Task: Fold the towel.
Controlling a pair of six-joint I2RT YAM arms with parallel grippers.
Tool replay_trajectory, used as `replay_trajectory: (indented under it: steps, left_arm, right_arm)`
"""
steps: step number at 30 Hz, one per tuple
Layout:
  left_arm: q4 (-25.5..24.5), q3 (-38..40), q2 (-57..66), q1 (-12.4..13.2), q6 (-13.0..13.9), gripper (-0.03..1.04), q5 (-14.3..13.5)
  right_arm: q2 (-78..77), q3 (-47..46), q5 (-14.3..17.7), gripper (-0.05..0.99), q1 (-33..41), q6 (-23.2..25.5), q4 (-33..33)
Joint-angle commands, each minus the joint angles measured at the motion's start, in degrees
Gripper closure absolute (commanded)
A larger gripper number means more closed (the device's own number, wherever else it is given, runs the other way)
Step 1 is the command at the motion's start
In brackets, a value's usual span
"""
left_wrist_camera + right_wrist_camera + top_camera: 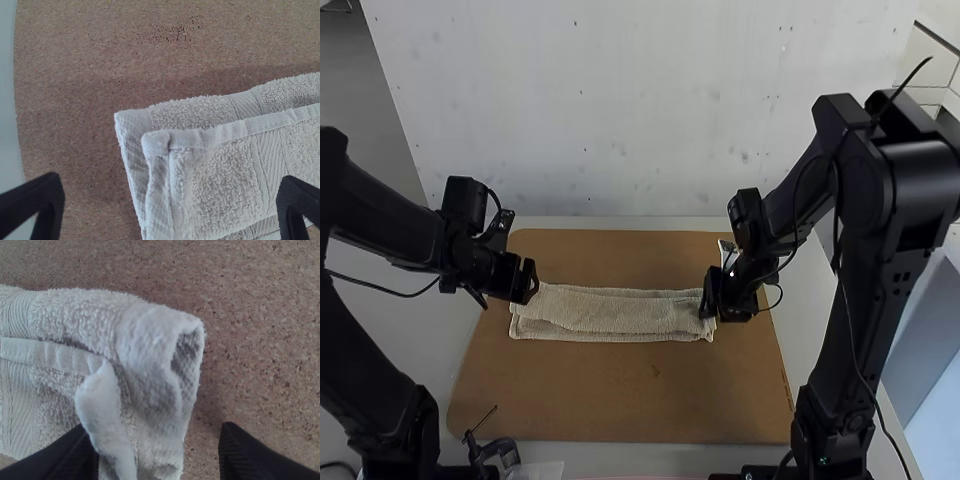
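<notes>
On the brown board (pixel 620 400), take the folded towel (pixel 610 314), probably light, soft and floppy, by its short ends, using left tool (pixel 170 186) and right tool (pixel 154 434), both spread wide and gripping nothing.

Under the left gripper (pixel 531 282) and right gripper (pixel 710 298) lies a brown, speckled board (pixel 620 395) — a pale tabletop (pixel 620 223) borders it. Beyond both is a whitish, spotted surface (pixel 590 110), with grey floor (pixel 355 90) past the left gripper and pale wall blocks (pixel 925 60) past the right.
</notes>
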Motion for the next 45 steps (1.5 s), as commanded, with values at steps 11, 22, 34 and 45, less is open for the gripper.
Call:
replay_trajectory:
  steps: [11, 22, 34, 45]
  left_arm:
    - [0.4, -0.3, -1.7, -0.4, -0.6, 0.07, 0.3]
    - [0.5, -0.3, -2.3, -0.2, -0.8, 0.07, 0.3]
    - [2.6, -1.3, -4.2, 0.6, -1.5, 0.07, 0.3]
    - [2.8, -1.7, -4.2, 0.5, -1.7, 0.07, 0.4]
  right_arm:
    - [6.2, 3.3, -3.8, 0.46, -4.0, 0.0, 4.6]
    - [8.6, 2.9, -13.0, 0.52, -2.0, -0.4, 3.2]
    - [8.8, 3.1, -18.1, 0.66, 0.7, -1.5, 3.1]
    - [6.2, 1.6, -13.2, 0.88, -4.0, -1.7, 5.7]
